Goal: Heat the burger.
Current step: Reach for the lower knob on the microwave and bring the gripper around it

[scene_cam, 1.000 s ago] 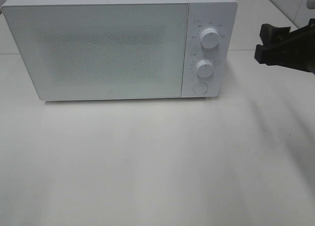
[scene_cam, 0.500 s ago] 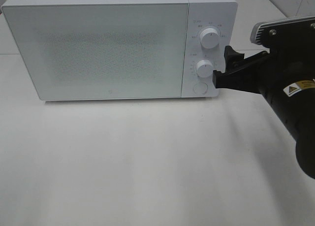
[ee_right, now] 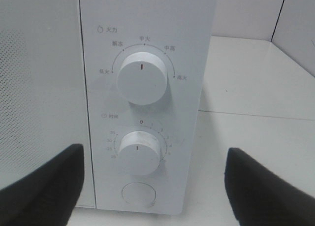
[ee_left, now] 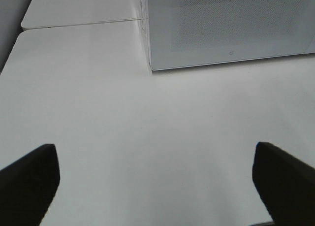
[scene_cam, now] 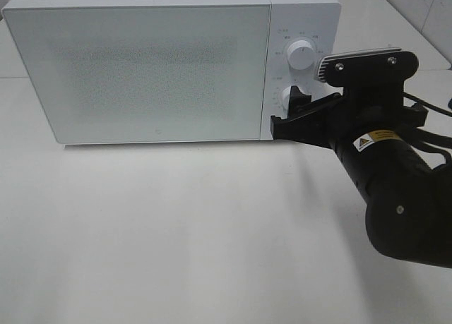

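My right gripper point(scene_cam: 284, 114) hovers at the control panel of the microwave point(scene_cam: 141, 63), fingers spread wide with nothing between them. From my right wrist the lower knob point(ee_right: 139, 152) and the round button point(ee_right: 138, 192) under it sit in the gap. The door point(scene_cam: 148, 77) is shut, so I judge the step is either to press that button or to turn the lower knob, and I cannot tell which. For the button, I should bring my fingers together first and push straight in at its centre with one tip, so I do not shove the microwave back along the table point(scene_cam: 176, 239). For the knob, I should centre it between my pads, close squarely on its rim and twist about its own axis, without dragging sideways or bumping the top knob point(ee_right: 142, 78). My left gripper point(ee_left: 155, 149) hangs over the table in front of the microwave's corner away from the panel, fingers wide apart and empty; it could brace the microwave if it slides. The burger is in no view: it may be behind the door, but the frosted, dotted panel shows nothing through it. In the high view my own gripper covers the button and part of the lower knob, and whether my fingertips touch the panel is unclear
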Controlling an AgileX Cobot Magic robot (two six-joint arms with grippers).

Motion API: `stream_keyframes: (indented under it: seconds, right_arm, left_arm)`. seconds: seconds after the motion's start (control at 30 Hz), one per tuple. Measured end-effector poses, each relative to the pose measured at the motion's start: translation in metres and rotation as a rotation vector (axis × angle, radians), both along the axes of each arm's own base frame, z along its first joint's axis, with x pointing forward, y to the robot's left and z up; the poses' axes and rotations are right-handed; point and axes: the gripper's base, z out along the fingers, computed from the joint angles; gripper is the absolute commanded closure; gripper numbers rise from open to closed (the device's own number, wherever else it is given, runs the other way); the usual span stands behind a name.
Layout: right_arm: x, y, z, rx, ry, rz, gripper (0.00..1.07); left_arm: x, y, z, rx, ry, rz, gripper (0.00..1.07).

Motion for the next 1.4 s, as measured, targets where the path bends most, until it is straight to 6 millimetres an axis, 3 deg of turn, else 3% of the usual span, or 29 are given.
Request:
stream_keyframes:
  seconds: [0.4, 1.4]
  right_arm:
    - [0.019, 0.016, -0.021, 0.006, 0.029, -0.009, 0.31]
    - [0.072, 0.017, -0.049, -0.047, 0.009, 0.003, 0.31]
  left_arm:
    - [0.000, 0.000, 0.000, 0.000, 0.000, 0.000, 0.07]
    - [0.000, 0.000, 0.000, 0.000, 0.000, 0.000, 0.07]
